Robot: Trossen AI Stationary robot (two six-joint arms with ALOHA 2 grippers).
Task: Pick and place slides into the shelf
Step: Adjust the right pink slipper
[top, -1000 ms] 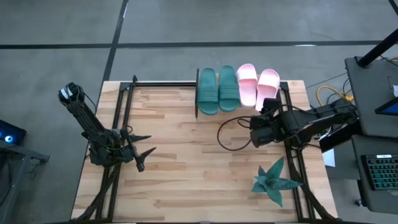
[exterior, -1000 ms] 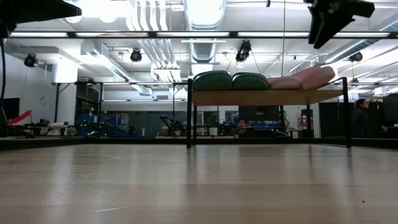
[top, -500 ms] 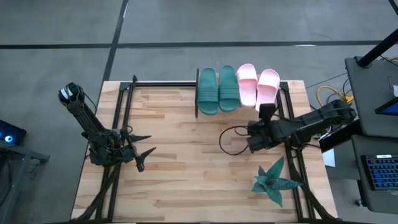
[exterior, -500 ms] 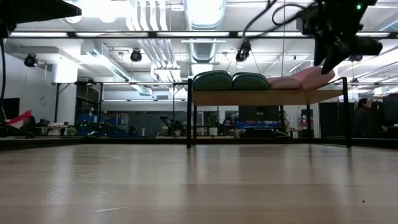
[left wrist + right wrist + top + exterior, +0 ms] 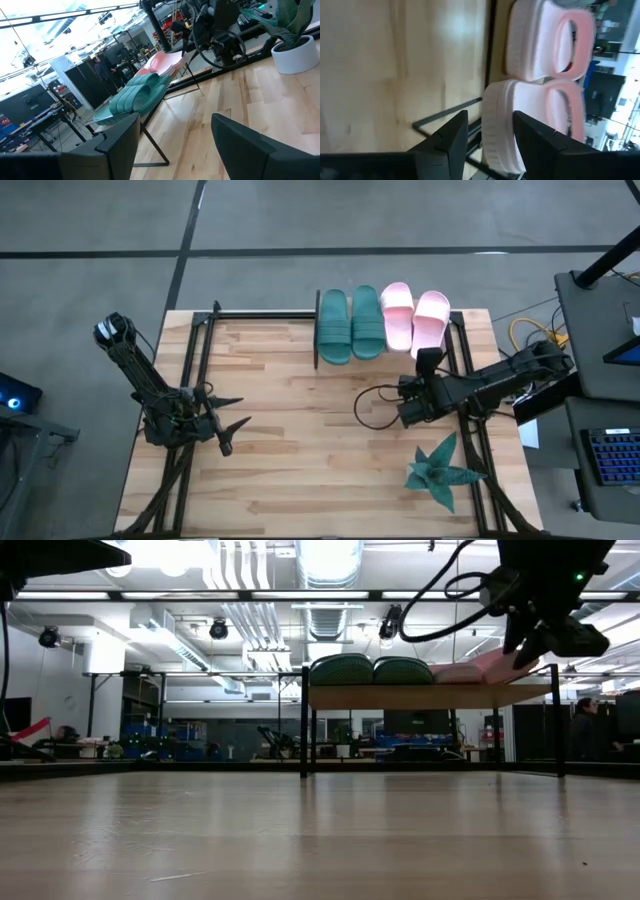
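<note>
Apparently the work is all but done: all four slides sit side by side on the shelf at twelve o'clock on the surface, the two teal slides to the left of the two pink slides. No sandal is left on the wood, as far as the views show.

The right gripper hangs just at six o'clock of the outer pink slide, fingers released and holding nothing. Against a second ago, it has drawn back from the shelf and dropped lower. The left gripper waits at eight o'clock, fingers spread, unmoved. A plant stands at four o'clock.
</note>
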